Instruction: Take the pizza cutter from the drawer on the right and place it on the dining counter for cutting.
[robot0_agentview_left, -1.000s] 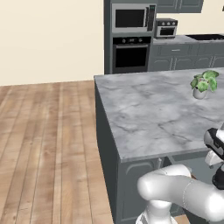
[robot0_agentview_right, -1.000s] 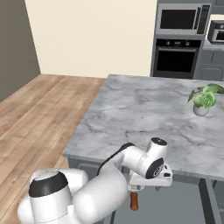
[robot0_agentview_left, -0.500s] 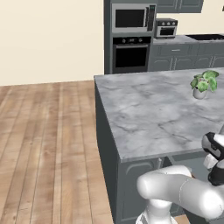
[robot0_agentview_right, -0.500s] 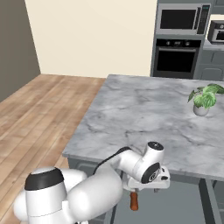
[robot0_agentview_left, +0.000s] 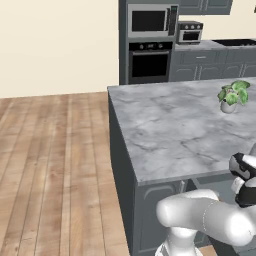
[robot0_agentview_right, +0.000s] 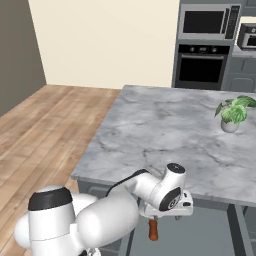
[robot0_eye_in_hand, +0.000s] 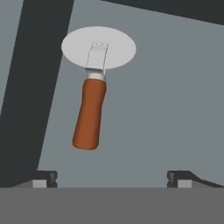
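Observation:
The pizza cutter (robot0_eye_in_hand: 94, 87) lies flat on the floor of the open dark grey drawer (robot0_eye_in_hand: 170, 100). It has a round steel wheel and a brown wooden handle. My gripper (robot0_eye_in_hand: 113, 177) hangs open above it, its two fingertips spread wide with nothing between them, and the handle's end sits just beyond them. From the right base view the gripper (robot0_agentview_right: 167, 212) hovers below the marble edge over the drawer (robot0_agentview_right: 205, 235), with the brown handle of the pizza cutter (robot0_agentview_right: 153, 229) under it. My hand (robot0_agentview_left: 245, 182) is at the right edge of the left base view. The dining counter is in view.
The marble-topped island (robot0_agentview_right: 165, 130) with a small potted plant (robot0_agentview_right: 232, 112) overhangs the drawer just beyond my hand. A wall oven (robot0_agentview_right: 202, 67) and microwave (robot0_agentview_right: 205, 21) stand at the back. Open wooden floor (robot0_agentview_left: 50, 160) lies to the left.
My hand has sunk a little toward the drawer. The pizza cutter has not moved.

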